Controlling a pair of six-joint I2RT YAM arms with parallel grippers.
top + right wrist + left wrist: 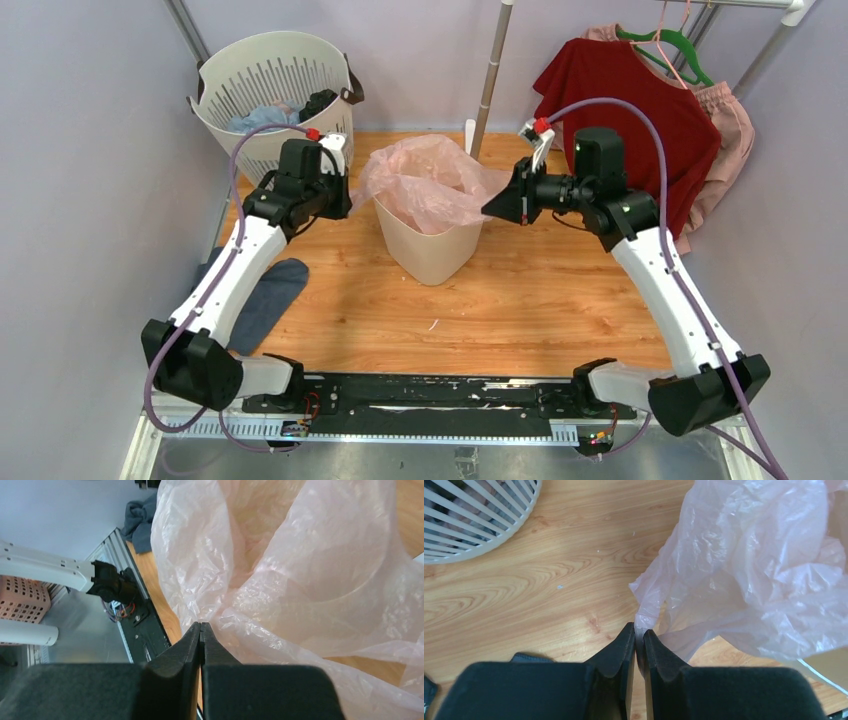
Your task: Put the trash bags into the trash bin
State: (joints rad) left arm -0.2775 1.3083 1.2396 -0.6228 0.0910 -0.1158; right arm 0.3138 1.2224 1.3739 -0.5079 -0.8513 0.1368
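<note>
The cream-beige trash bin (432,250) stands upright mid-table. The translucent pale-pink trash bag (430,180) is draped over its mouth, puffed up and spread sideways. My left gripper (347,196) is at the bag's left side; in the left wrist view it (639,629) is shut on a thin strip of the bag (749,565). My right gripper (492,207) is at the bag's right side; in the right wrist view it (201,625) is shut on the bag's edge (300,580). The bag hides the bin's inside.
A white slotted basket (270,90) with cloth in it stands at the back left, also in the left wrist view (469,520). A blue-grey cloth (265,300) lies at the left edge. A red shirt (630,110) and pink garment (730,130) hang back right. A pole (490,80) stands behind the bin.
</note>
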